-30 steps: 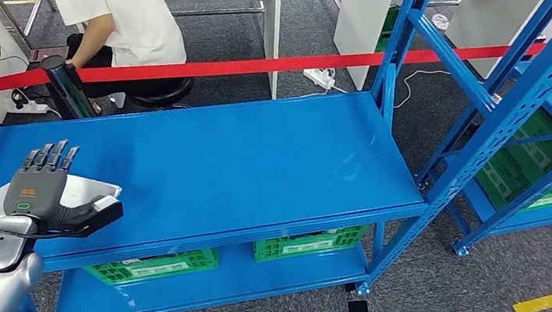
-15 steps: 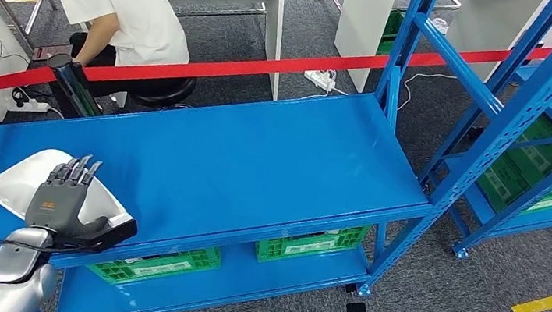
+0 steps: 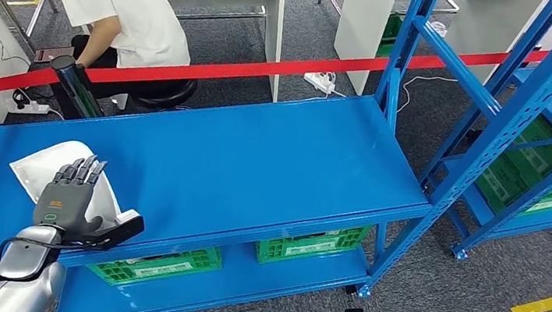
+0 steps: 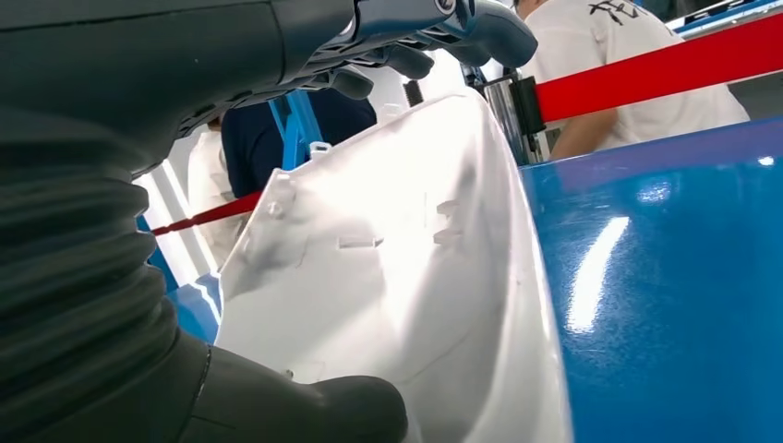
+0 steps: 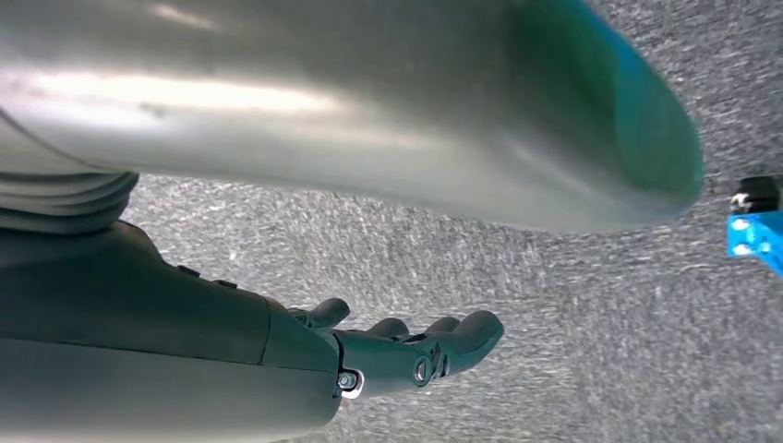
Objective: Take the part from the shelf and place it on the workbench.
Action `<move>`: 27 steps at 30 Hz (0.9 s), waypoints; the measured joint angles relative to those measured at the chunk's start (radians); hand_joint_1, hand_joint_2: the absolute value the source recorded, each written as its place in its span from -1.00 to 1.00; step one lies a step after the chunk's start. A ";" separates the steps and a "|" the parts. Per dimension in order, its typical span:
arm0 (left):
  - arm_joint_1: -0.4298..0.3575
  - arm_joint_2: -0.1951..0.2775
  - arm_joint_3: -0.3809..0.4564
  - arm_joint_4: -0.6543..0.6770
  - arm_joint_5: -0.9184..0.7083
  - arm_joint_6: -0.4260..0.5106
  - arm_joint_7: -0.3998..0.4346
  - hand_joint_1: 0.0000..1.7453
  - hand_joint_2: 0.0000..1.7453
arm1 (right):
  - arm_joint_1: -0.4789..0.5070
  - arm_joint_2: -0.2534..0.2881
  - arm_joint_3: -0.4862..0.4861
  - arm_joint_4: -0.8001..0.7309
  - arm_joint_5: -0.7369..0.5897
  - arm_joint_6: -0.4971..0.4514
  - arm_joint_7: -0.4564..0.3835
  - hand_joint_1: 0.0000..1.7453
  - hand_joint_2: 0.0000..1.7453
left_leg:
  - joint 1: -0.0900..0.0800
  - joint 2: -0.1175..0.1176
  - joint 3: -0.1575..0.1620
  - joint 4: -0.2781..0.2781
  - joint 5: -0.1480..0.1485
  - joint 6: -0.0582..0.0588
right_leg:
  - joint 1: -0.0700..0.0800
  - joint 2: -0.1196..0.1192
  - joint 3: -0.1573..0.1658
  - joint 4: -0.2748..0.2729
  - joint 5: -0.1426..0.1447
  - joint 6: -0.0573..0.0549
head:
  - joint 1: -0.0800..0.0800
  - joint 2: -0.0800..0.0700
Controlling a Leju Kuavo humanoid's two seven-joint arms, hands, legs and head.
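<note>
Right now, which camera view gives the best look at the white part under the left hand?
The left wrist view: the white part spans the frame, showing its curved inner surface and small moulded tabs. The head view shows the part smaller, lying on the blue shelf with the left hand covering much of it. The right wrist view looks at carpet.

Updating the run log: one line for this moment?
left hand: open over white moulded plastic part | part: over blue metal shelf | right hand: open, hanging

white curved plastic part (image 3: 44, 169) lies tilted at the blue shelf's (image 3: 240, 168) left end.
</note>
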 joint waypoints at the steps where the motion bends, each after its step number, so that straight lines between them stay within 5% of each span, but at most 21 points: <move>1: 0.000 -0.001 0.000 0.000 -0.001 0.001 -0.001 -1.00 1.00 | 0.000 0.000 0.000 0.000 0.001 0.000 -0.006 -1.00 -1.00 | 0.000 0.000 0.000 0.000 0.000 0.000 | 0.000 0.000 0.000 0.000 0.000 0.000 | 0.000 0.000; 27: -0.011 -0.010 -0.012 0.006 -0.024 -0.018 0.022 -1.00 1.00 | -0.001 -0.001 -0.004 0.000 0.000 0.008 -0.017 -1.00 -1.00 | 0.000 0.000 0.000 0.000 -0.001 0.001 | 0.000 0.000 0.000 0.000 0.000 0.000 | 0.000 0.000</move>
